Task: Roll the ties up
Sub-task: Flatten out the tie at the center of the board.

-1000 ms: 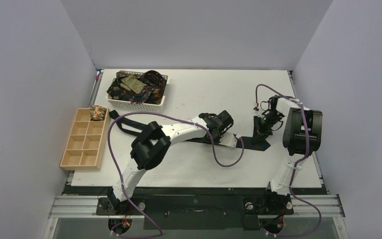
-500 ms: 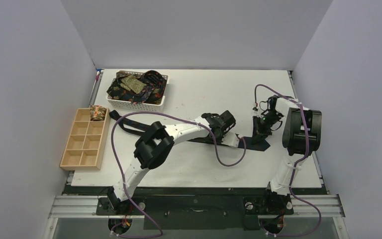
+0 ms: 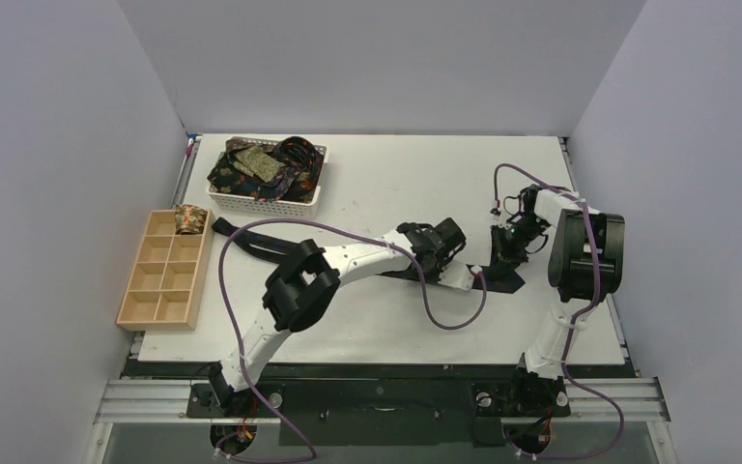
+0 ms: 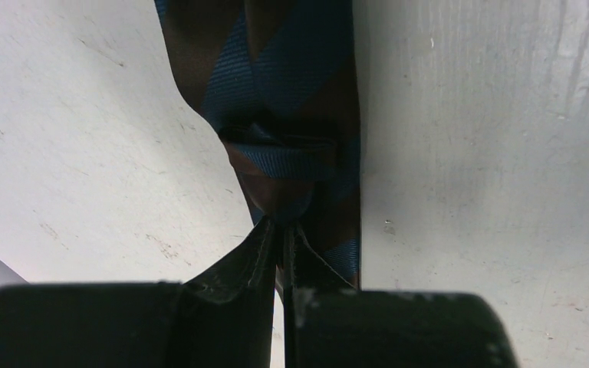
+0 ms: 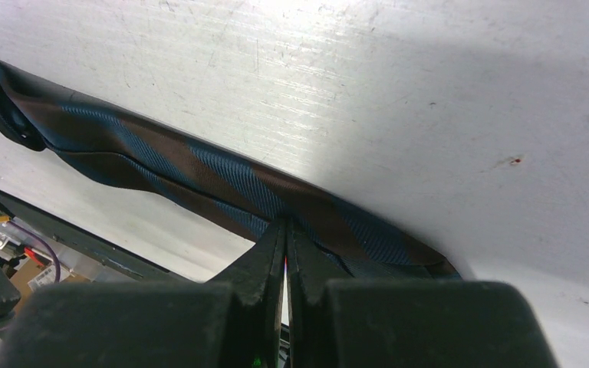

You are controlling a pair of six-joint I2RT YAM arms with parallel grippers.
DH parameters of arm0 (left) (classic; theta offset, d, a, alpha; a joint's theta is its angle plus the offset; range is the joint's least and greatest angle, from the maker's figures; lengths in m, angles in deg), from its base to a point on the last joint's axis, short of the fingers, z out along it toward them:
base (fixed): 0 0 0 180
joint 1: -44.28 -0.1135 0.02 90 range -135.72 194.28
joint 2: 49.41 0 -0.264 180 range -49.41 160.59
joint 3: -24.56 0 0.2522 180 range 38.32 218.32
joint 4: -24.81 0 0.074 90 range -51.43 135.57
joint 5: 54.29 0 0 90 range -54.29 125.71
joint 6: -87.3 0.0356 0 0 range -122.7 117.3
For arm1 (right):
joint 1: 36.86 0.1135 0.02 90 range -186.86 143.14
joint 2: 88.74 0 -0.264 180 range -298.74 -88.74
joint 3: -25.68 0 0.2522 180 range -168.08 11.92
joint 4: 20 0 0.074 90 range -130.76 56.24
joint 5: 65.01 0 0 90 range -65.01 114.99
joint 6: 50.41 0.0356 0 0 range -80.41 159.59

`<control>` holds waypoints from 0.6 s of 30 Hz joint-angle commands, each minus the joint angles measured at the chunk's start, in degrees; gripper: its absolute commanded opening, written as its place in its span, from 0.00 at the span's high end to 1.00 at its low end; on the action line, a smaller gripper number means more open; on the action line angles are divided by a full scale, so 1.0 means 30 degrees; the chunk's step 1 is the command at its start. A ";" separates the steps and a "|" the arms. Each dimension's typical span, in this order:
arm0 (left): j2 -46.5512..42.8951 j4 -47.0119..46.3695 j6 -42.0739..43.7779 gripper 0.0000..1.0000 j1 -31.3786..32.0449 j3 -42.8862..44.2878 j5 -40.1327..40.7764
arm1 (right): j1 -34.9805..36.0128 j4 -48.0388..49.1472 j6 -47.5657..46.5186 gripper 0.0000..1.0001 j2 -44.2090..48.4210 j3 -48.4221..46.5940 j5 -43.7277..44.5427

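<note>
The table [image 3: 377, 174] carries one striped tie [image 5: 222, 172] laid out lengthwise, running from beside the tray [image 3: 140, 295] on the left across to the right arm. It lies flat and extended, which I judge suits rolling, since the fabric can feed straight and without twist. The basket [image 3: 315, 201] at the far left holds further ties [image 3: 261, 166] in a loose heap. One rolled tie [image 3: 189, 218] sits in the far right-hand compartment of the tray, apparently the place for finished rolls.

The right gripper [image 5: 285, 228] is pinched together on the tie's edge near its broad end, probably to anchor the fabric against the table. The left gripper [image 4: 282, 227] is likewise clamped on the fabric, its tips closed on a small fold or first turn; the wrist view is too close to say which. The tie leads away from both pairs of fingertips and spans the gap between the two arms.
</note>
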 commanded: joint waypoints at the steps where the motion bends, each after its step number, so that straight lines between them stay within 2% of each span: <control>1: 0.0136 -0.0582 0.0065 1.00 0.0237 0.1315 -0.0804 | 0.0270 0.0216 0.0020 1.00 -0.0233 -0.0031 0.0294; 8: 0.0577 -0.0451 -0.0175 1.00 0.0243 0.1978 -0.1187 | 0.0307 0.0093 -0.0202 1.00 -0.0214 -0.0016 0.0299; 14: -0.0186 -0.0817 0.0108 1.00 0.0211 0.0565 -0.1159 | 0.0278 -0.1240 -0.1326 1.00 0.0207 -0.0721 -0.0073; 16: -0.0279 -0.0950 0.0085 1.00 0.0185 0.0232 -0.1085 | 0.0246 -0.1946 -0.1813 0.97 0.0693 -0.1177 -0.0601; 18: -0.0291 -0.0996 -0.0027 1.00 0.0181 0.0121 -0.1046 | 0.0241 -0.2642 -0.2203 0.90 0.1285 -0.1644 -0.1476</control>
